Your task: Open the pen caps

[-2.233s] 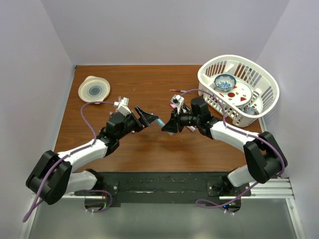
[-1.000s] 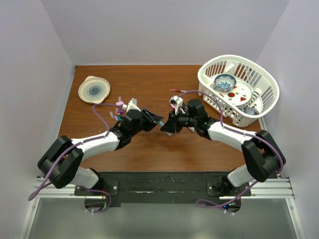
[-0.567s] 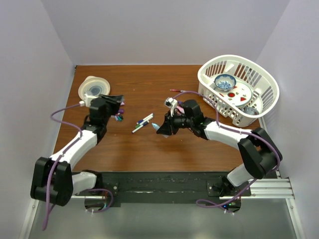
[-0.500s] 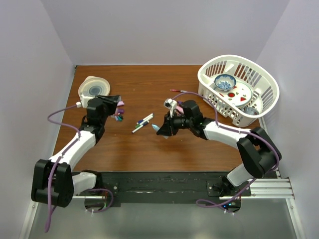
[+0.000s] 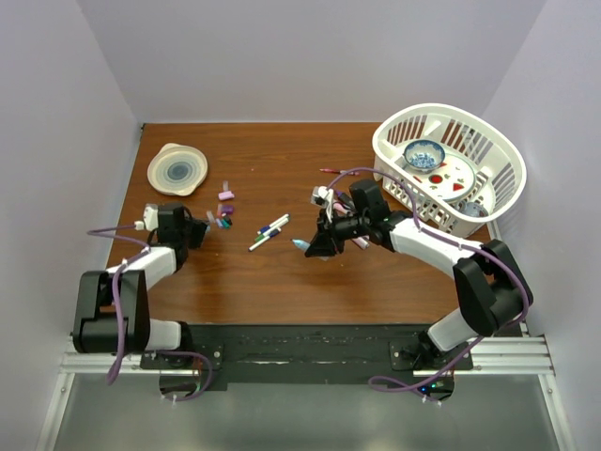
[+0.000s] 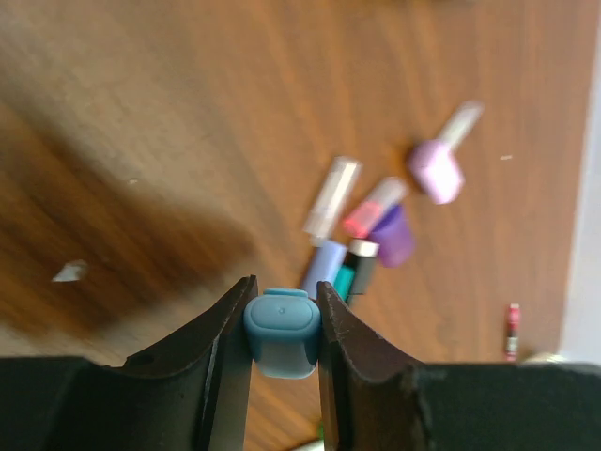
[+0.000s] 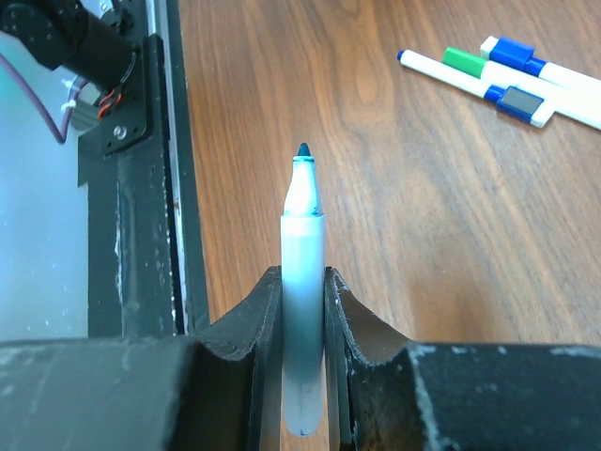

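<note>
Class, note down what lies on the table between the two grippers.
The top view shows it: loose pen caps near the left gripper, then slim white pens nearer the right gripper.

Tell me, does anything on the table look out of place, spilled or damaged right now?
Nothing looks spilled or broken. One oddity: a small pale scrap lies on the brown wooden table, apart from the loose coloured caps. The left gripper pinches a stubby teal plastic cap, the right gripper the uncapped teal marker.

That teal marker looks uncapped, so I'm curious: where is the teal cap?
In the left wrist view, the teal cap is pinched in the left hand, over the left side of the table, just beside the cluster of loose caps.
</note>
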Motion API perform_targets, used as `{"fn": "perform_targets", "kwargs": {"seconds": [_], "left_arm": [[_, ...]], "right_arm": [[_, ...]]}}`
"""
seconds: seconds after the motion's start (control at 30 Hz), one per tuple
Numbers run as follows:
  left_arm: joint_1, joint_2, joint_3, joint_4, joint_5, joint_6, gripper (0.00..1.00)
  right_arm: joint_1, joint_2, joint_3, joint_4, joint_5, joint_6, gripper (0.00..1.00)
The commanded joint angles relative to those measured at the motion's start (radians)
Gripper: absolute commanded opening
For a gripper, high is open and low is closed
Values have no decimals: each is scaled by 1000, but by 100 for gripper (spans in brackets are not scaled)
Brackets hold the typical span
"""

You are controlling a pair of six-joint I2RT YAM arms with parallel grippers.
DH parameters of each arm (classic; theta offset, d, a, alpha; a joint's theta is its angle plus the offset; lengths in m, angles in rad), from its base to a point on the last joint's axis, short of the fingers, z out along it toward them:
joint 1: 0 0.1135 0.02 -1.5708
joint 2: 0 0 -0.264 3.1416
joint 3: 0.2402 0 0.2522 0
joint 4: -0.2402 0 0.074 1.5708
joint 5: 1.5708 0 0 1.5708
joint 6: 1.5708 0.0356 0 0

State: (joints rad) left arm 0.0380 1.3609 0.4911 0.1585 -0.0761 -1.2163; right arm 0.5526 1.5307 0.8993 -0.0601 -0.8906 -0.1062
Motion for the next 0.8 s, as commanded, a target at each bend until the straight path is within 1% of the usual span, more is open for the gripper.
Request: {"fn": "perform_targets", "kwargs": {"seconds": [0.0,0.03,0.1,0.13,0.2,0.23,0.3,0.33,0.43,0.53,0.57,0.6,0.63,0.67,0.7,0.77], "left_arm": [[8,78,27,49,22,57,17],[10,90,35,55,24,58,19],[11,113,38,62,29,66,27],[10,116,46,67,33,69,34],[10,129,52,64,41,80,41],[11,130,52,72,45,81,55],[11,121,52,72,47,89,65],[10,113,52,67,48,90,72],[10,72,53,44,52,103,74],[11,-12,60,15,50,123,74],[10,-63,61,9,62,132,74],[11,-89,64,4,70,156,77],[10,-115,73,-8,70,173,78],[10,-164,79,-11,114,191,81],[11,-187,84,-13,137,234,82],[11,-247,105,-11,212,290,84]], "right_arm": [[-5,-7,33,-43,-65,-64,0],[-3,-4,35,-44,-67,-66,0],[-6,2,38,-52,-67,-67,0],[-6,2,39,-52,-62,-69,0],[-13,6,41,-53,-61,-70,0],[-11,8,41,-55,-59,-70,0],[-16,9,43,-56,-57,-72,0],[-17,12,44,-60,-54,-73,0],[-28,9,53,-73,-41,-90,0],[-54,-1,69,-104,22,-102,0],[-65,-10,72,-106,50,-98,0],[-83,-18,72,-107,117,-93,0],[-94,-24,79,-113,160,-96,0],[-101,-36,82,-116,200,-99,0],[-118,-43,84,-118,308,-101,0],[-132,-46,99,-129,399,-125,0]]}}
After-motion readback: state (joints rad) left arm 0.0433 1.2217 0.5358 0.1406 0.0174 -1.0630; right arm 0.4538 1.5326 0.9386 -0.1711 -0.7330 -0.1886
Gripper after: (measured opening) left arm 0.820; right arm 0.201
